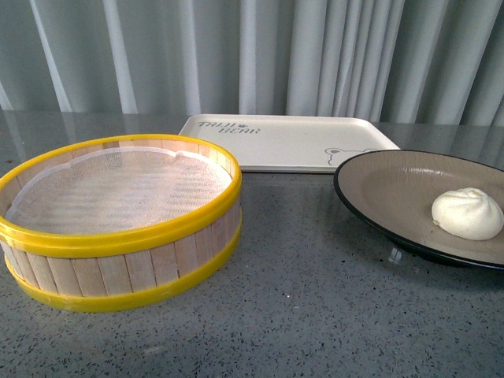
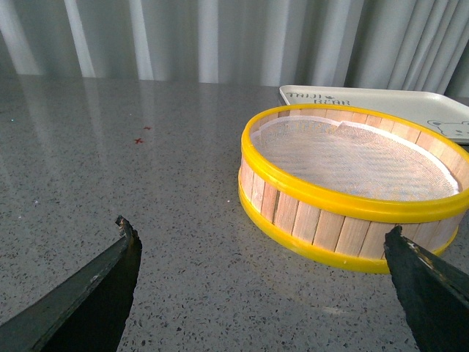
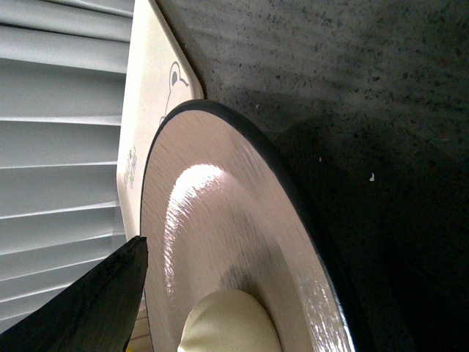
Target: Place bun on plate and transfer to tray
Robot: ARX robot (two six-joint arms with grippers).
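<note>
The white pleated bun lies on the beige plate with the black rim, at the right of the grey table. Behind it, toward the curtain, lies the cream tray with lettering and a bear drawing. Neither arm shows in the front view. In the right wrist view the bun and plate fill the picture at close range, with the tray beyond. My right gripper is open; only one dark finger shows, beside the plate. My left gripper is open and empty over the table.
A round wooden steamer basket with yellow rims and a white cloth liner stands at the left, holding nothing. In the left wrist view the basket is just ahead of the fingers, with the tray behind it. Grey curtains close the back.
</note>
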